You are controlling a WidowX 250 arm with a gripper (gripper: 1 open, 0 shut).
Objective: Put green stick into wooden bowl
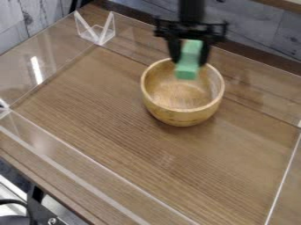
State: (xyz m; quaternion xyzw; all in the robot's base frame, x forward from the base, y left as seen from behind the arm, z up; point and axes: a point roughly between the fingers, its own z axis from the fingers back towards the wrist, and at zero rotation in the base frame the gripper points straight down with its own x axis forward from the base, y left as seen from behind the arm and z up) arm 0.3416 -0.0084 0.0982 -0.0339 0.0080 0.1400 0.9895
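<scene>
The wooden bowl (182,92) is round, light tan, and sits on the wood-grain table right of centre. Above its far rim hangs my gripper (189,54), pointing straight down and shut on the green stick (188,63). The bright green bar hangs upright between the black fingers, its lower end just over the bowl's far inner wall, clear of the bowl's floor. The bowl holds nothing else.
A clear plastic wall (35,66) rings the table, with a clear bracket (94,29) at the back left corner. A grey plank wall runs behind. Bare wood-grain tabletop (106,132) lies in front of and left of the bowl.
</scene>
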